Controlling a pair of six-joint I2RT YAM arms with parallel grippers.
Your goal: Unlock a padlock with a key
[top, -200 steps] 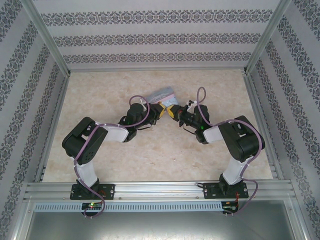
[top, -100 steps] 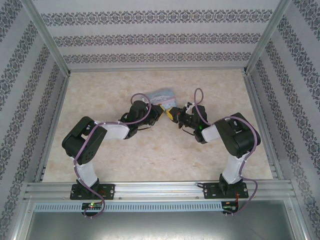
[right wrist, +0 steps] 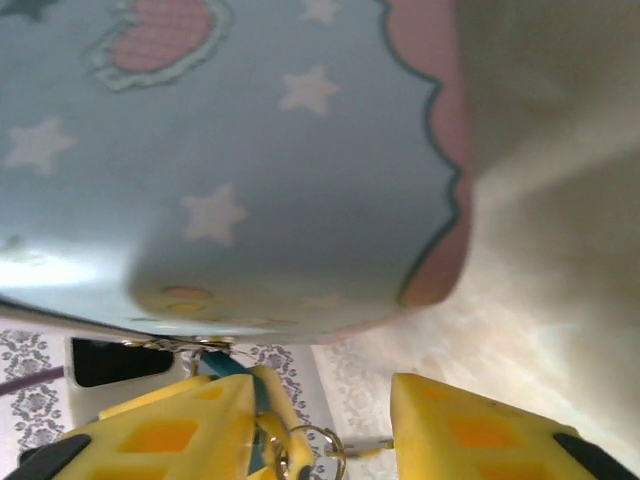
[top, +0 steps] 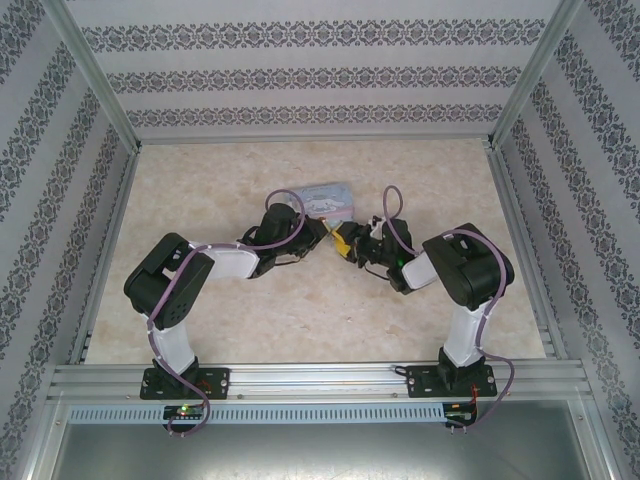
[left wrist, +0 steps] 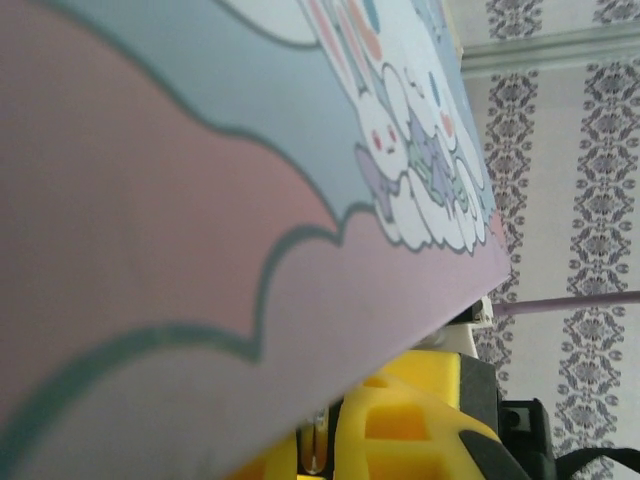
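Table (top: 250,310): a pale marbled top is carrying both arms, and the action is sitting in the middle of the overhead view.

Tin (top: 328,197): a pale blue cartoon tin is lying just above center. Its near edge is hanging right over the fingertips in both wrist views.

Left gripper (top: 320,233): it is reaching in from the left and meeting the other gripper almost tip to tip, just below the tin. In its wrist view, yellow fingers (left wrist: 400,435) are peeking in along the bottom edge with a narrow slit between them. I cannot tell whether they are pinching anything.

Right gripper (top: 347,244): it is coming in from the right. Its yellow fingers (right wrist: 475,430) are standing well apart at the bottom of its wrist view, with a wire ring and a thin metal piece bridging the gap.

Padlock (right wrist: 243,378): a small bluish piece is showing at the lower left of the right wrist view. It is pressing against the inner side of the left-hand yellow finger, right under the tin's edge. Too little of it is showing to make out the shackle.

Key (left wrist: 316,445): a thin silvery sliver is standing in the slit at the bottom of the left wrist view. It is blurred, so I am not certain of it.

Ring (right wrist: 312,447): a small wire ring is dangling at the bottom of the right wrist view, beside the bluish piece and closer to the left-hand finger.
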